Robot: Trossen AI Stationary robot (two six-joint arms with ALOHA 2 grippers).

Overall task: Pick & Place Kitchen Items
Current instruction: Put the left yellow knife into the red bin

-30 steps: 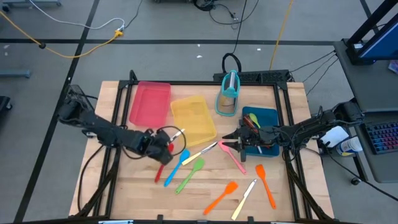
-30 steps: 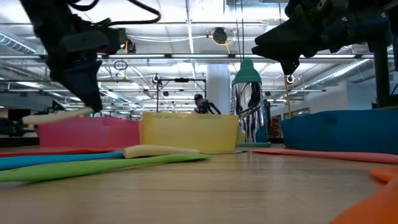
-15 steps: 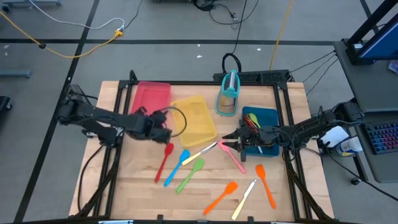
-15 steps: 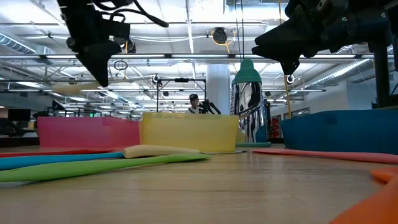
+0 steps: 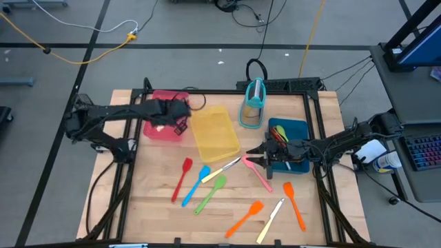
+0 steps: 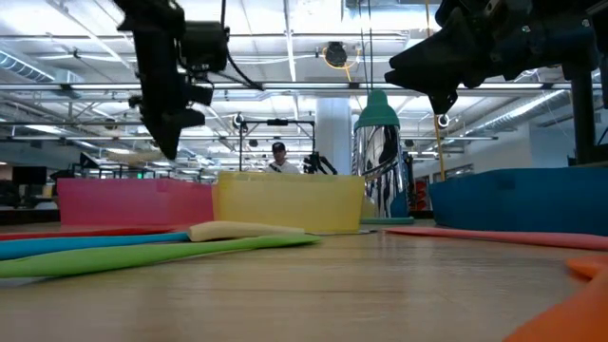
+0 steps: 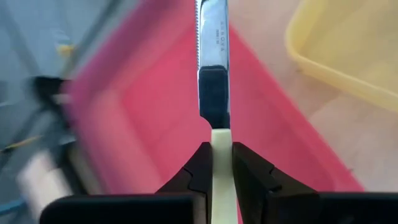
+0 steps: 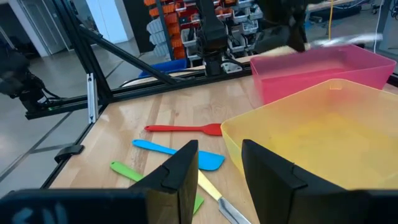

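The red tray [image 5: 165,117] sits at the far left of the table; its visible floor looks bare, with the left arm hiding the rest. Beside it, the yellow tray [image 5: 215,132] shows no contents. The blue tray [image 5: 298,129], to the right, already holds several dark and red utensils. The teal-framed holder [image 5: 253,103] stands at the far edge between the yellow and blue trays; its contents cannot be made out. The left gripper [image 7: 214,167] hangs over the red tray with its fingers pinched on the cream handle of a knife [image 7: 212,56], blade pointing out ahead. This knife is judged light and rigid, with a smooth, slippery steel blade and a serrated edge; the handle is the correct place to hold it. The right gripper [image 8: 217,163] waits above the table at the blue tray's left edge, fingers parted and empty. The remaining utensils lie loose on the near half of the table: red spatula [image 5: 183,177], blue spatula [image 5: 196,184], green spatula [image 5: 210,193], pink spatula [image 5: 257,172], two orange spatulas [image 5: 246,218], and two more cream-handled knives [image 5: 222,169]. The spatulas are judged light, with flexible heads; take each by its slim handle.
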